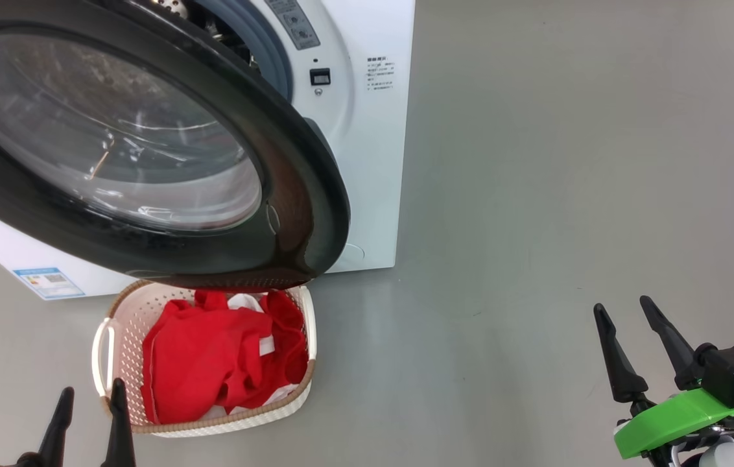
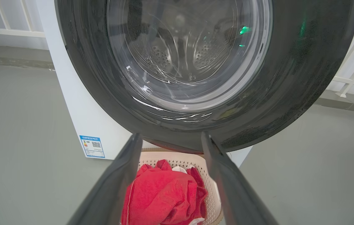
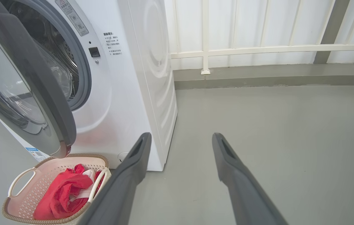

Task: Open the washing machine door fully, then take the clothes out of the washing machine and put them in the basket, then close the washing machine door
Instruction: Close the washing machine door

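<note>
Washing machine: white boxy front-loader with smooth enamel panels, standing on a matt grey floor. A blue label sticker sits low on its front.

Washing machine door: swung out on its hinge, partly open. It is a broad glossy black ring around a bulging clear glass bowl. Behind it are a grey rubber seal and the perforated steel drum.

Basket: on the floor just before the machine's front, directly below the door's lower rim. It is cream plastic, rectangular with rounded corners. The walls are pierced with small holes, the rim has a brown woven look, and white loop handles sit at the sides.

Clothes: inside the basket. Soft bright red fabric, crumpled in folds, with white trim showing at the far and near ends. The heap covers most of the basket's bottom.

Left pincer: two long dark tapering fingers held apart, empty, hovering at the basket's near left corner. In its wrist view the fingers frame the red heap and the door's rim above it.

Right pincer: fingers likewise spread and empty, over the floor well to the right of machine and basket. A bright green plastic bracket sits at its wrist.

A pale railing runs along the floor's far edge.
</note>
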Controlling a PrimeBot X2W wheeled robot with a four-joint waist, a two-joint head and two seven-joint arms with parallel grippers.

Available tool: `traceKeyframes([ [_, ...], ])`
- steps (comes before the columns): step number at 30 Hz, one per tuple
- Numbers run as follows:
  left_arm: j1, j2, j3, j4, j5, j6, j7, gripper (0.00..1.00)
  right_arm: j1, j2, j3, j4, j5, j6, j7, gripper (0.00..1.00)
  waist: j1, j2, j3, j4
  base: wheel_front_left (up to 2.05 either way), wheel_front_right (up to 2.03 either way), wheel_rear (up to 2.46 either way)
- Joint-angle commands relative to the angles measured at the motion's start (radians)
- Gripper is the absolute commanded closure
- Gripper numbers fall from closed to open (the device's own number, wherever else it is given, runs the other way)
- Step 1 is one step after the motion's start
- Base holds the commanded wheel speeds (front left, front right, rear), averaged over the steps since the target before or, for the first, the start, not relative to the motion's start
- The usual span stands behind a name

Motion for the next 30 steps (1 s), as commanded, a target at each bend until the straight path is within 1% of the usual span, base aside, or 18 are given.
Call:
traceKeyframes([
  [1,-0.011,0.013,0.035,-0.02,0.002,-0.003,-0.012,0.0,-0.002,-0.012,0.017,-0.023,-0.002,0.002,-0.007,0.0,0.0,0.0,0.0,0.001,0.0,0.0,0.0],
  [8,-0.021,0.013,0.033,-0.023,0.0,-0.003,-0.012,0.0,-0.01,-0.008,0.015,-0.03,-0.004,0.002,-0.007,0.0,0.0,0.0,0.004,0.012,0.0,0.0,0.0],
  [9,-0.023,0.013,0.032,-0.024,0.0,-0.003,-0.012,0.0,-0.012,-0.007,0.016,-0.032,-0.002,0.002,-0.007,0.15,0.0,0.0,0.005,0.014,0.0,0.0,0.0],
  [10,-0.025,0.013,0.032,-0.028,-0.001,-0.003,-0.012,0.0,-0.015,-0.006,0.018,-0.032,0.0,0.002,-0.007,0.56,0.0,0.0,0.006,0.016,0.0,0.0,0.0],
  [12,-0.029,0.012,0.029,-0.034,-0.002,-0.003,-0.012,0.0,-0.024,-0.007,0.027,-0.034,0.006,0.002,-0.007,1.0,0.0,0.0,0.007,0.021,0.0,0.0,0.0],
  [22,-0.049,0.005,0.002,-0.051,0.005,-0.003,-0.012,0.0,-0.102,0.002,0.077,-0.059,0.028,0.002,-0.007,1.0,0.0,0.0,0.012,0.064,0.0,0.0,0.0],
  [30,-0.055,-0.003,-0.012,-0.062,0.016,-0.003,-0.012,0.0,-0.207,0.029,0.195,-0.056,0.047,0.002,-0.007,1.0,0.0,0.0,0.016,0.113,0.0,0.0,0.0],
])
